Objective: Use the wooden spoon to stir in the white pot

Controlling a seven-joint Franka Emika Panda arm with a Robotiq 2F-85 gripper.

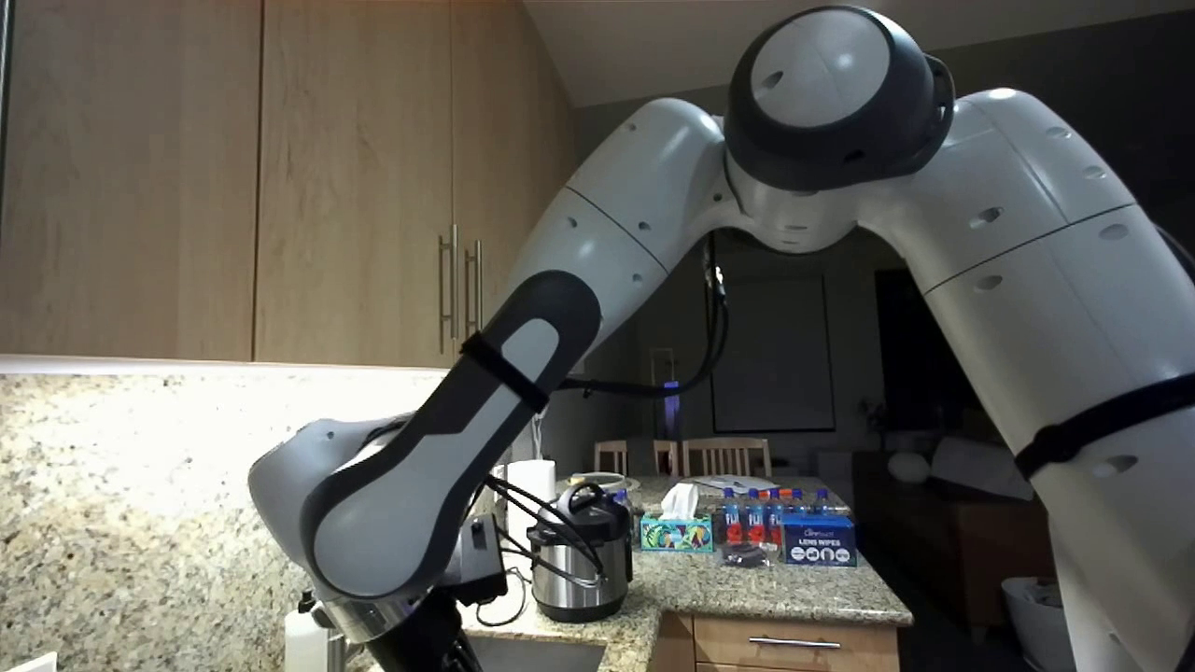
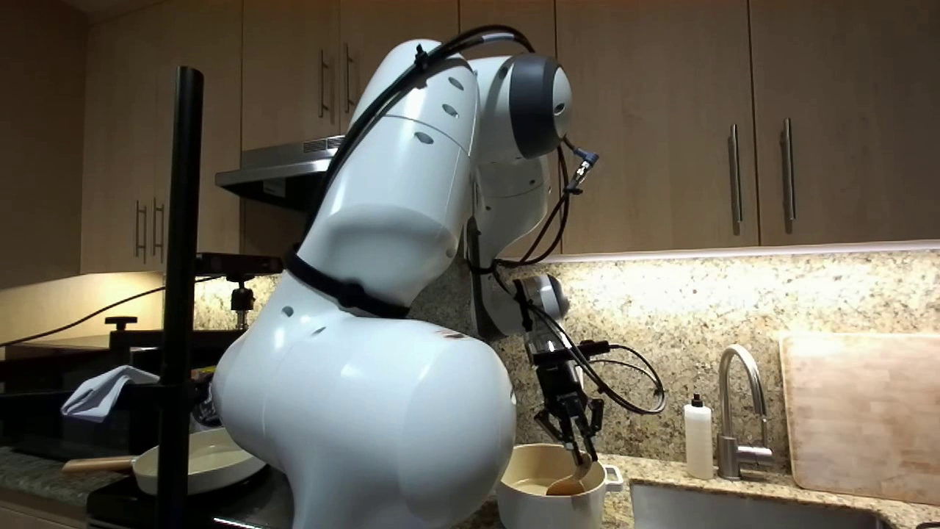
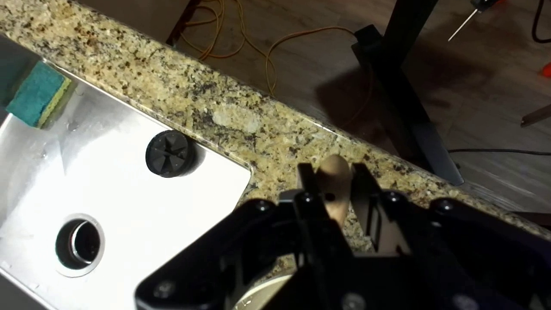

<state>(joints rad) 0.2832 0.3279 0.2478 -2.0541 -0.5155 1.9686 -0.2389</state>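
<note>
"Skillet [image 2: 220, 450], cream-coloured with a wooden handle, far left in an exterior view: part of the job?"

"Doubtful. It sits behind a tall black metal post [image 2: 185, 294]; next, the bulky white robot arm [image 2: 367, 411] blocks the view of whatever follows."

"Then the round white pot with a cream interior [image 2: 547, 513]?"

"Just beside the stainless-steel sink [image 2: 742, 508], placed, I'd judge, for an easy reach."

"And the brown wooden spoon [image 2: 566, 486]?"

"Tilted, its bowl down inside the pot. The black two-fingered gripper [image 2: 581, 448] above has its jaws clenched on the handle; the wrist view shows the rounded handle end [image 3: 334, 168] poking out between them. Probably it is gripped that high so the gripper stays clear of the rim while stirring. Whether the bowl touches bottom, I can't tell."

"Anything awkward further right?"

"A looped black cable [image 2: 646, 411] bulges from the arm's end toward the slim white plastic bottle with a black pump [image 2: 698, 441] and the curved metal faucet [image 2: 728, 455] just beside it; a wide sweep might snag. Furthest right, the large pale wooden cutting board [image 2: 866, 411] leans against the speckled stone backsplash [image 2: 661, 323], well apart from the pot and unlikely to interfere."
</note>
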